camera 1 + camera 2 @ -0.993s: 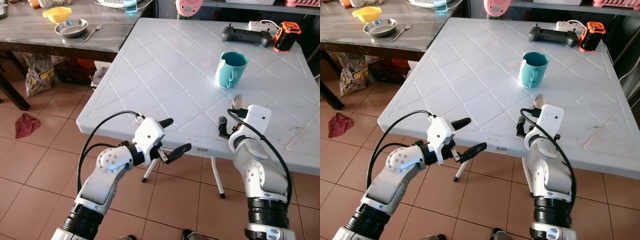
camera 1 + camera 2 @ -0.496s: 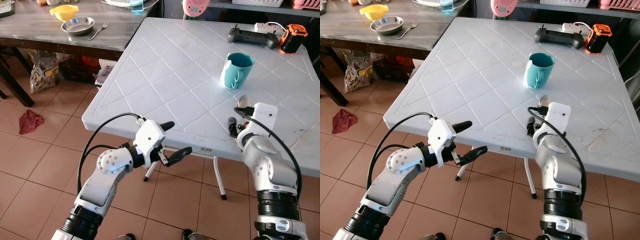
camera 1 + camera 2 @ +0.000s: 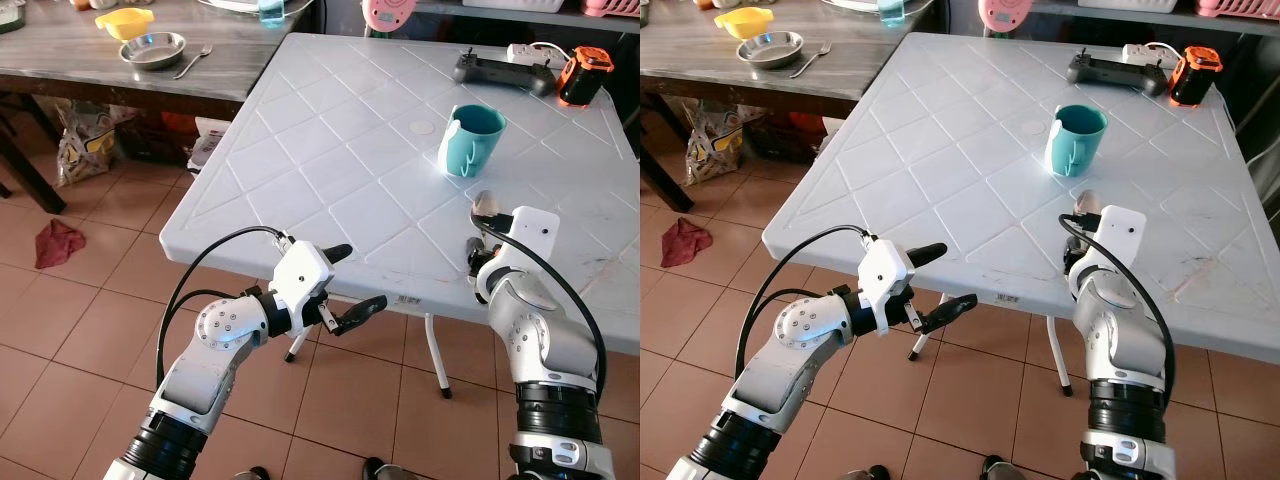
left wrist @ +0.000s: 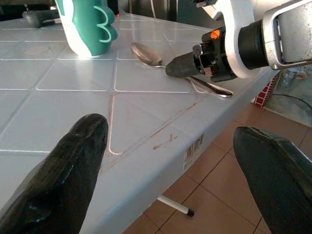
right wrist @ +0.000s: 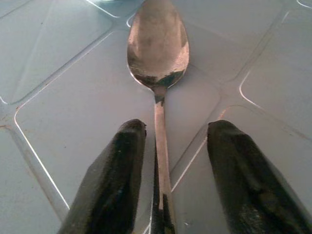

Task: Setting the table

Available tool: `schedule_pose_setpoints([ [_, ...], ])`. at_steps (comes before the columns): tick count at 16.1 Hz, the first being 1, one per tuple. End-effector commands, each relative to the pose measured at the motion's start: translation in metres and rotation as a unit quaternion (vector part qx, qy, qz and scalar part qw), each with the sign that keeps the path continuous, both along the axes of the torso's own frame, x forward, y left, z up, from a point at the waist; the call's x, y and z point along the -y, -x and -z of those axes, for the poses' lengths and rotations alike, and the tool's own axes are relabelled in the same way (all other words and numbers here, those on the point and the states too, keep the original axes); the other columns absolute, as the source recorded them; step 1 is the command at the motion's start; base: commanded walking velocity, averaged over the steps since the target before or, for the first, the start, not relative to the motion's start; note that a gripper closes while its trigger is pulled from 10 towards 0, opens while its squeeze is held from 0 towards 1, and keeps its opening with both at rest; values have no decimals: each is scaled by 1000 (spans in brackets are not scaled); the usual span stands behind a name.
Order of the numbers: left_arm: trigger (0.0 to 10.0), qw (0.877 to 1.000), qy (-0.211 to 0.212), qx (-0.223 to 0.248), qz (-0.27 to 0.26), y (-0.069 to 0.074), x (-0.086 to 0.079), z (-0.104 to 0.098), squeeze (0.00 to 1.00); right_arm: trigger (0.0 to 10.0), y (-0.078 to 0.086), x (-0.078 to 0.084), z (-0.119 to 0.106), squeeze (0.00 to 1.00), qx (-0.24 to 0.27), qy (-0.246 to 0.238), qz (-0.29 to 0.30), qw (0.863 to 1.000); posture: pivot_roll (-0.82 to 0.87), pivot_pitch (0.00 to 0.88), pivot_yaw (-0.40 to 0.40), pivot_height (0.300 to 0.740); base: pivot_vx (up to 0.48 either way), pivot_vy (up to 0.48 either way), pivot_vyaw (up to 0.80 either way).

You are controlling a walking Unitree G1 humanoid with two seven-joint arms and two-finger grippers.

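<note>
Spoon [image 5: 157, 63] lies flat on the white table [image 3: 330, 130], near the table's front edge, on the robot's side of the teal mug [image 3: 468, 139]. Right gripper [image 5: 168, 180] sits low over the handle: fingers [image 5: 109, 180] apart, one on each side of the stem, not closed on it; the handle's end is cut off between them. From the head views the right wrist covers most of the spoon; only the bowl [image 3: 484, 203] peeks out. Left gripper [image 3: 345, 283] hangs off the table's front edge, fingers spread wide, holding nothing.
</note>
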State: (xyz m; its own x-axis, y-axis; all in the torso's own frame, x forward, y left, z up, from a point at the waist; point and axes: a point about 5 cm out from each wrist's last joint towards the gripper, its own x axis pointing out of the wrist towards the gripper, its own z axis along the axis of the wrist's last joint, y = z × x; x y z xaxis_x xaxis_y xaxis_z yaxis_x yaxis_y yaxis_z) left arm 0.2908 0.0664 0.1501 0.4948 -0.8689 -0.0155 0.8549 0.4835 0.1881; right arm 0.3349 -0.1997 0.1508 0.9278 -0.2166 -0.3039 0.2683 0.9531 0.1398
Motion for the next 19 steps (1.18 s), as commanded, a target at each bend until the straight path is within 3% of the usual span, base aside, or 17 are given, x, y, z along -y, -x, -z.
schedule_pose_setpoints([
  [1,10000,1000,-4,2,12,3,1,0,0,0,8,-4,26,0,-56,-27,-6,998,40,196,36,740,0,0,0],
  [19,10000,1000,-12,1,19,6,2,3,0,0,12,-3,29,0,-46,-59,5,997,44,191,29,740,0,0,0],
])
